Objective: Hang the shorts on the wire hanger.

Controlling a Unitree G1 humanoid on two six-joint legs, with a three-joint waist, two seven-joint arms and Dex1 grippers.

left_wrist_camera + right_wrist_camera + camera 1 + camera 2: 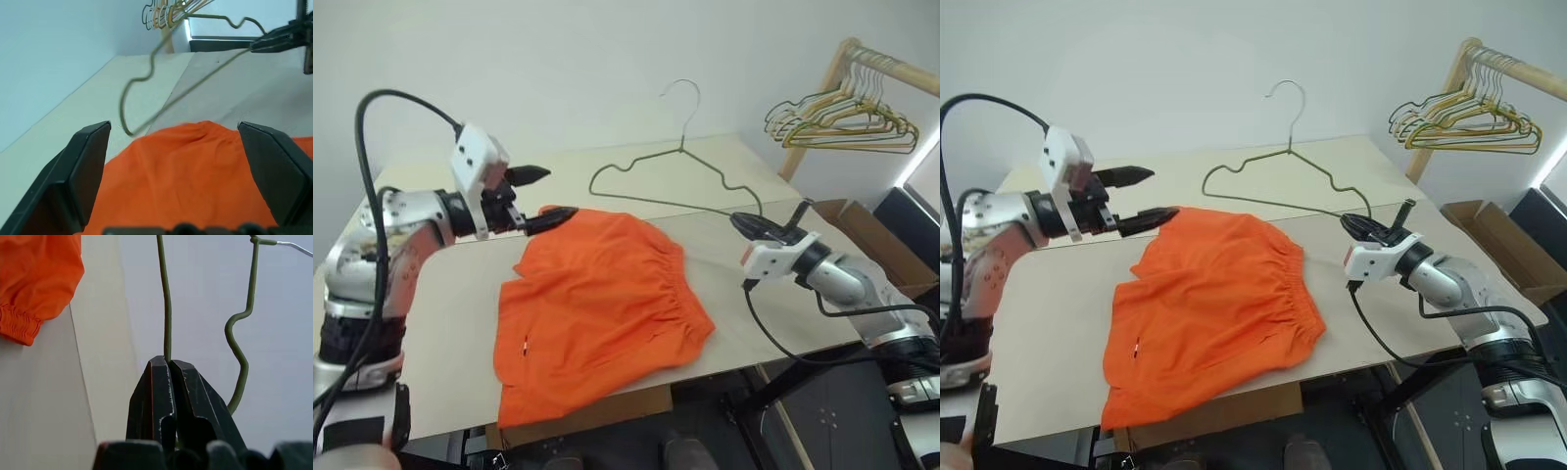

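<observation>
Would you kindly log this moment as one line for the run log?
right gripper: shut on hanger, held up off table | left gripper: open, above shorts' far edge | shorts: flat on table

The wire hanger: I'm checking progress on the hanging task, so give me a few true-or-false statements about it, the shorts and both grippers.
1. The right gripper is shut on the wire hanger. True.
2. The shorts already hang from the hanger. False: they lie flat on the table.
3. The left gripper is open above an edge of the shorts. True.
4. The wire hanger lies flat on the table. False: it is held upright, hook uppermost.
</observation>
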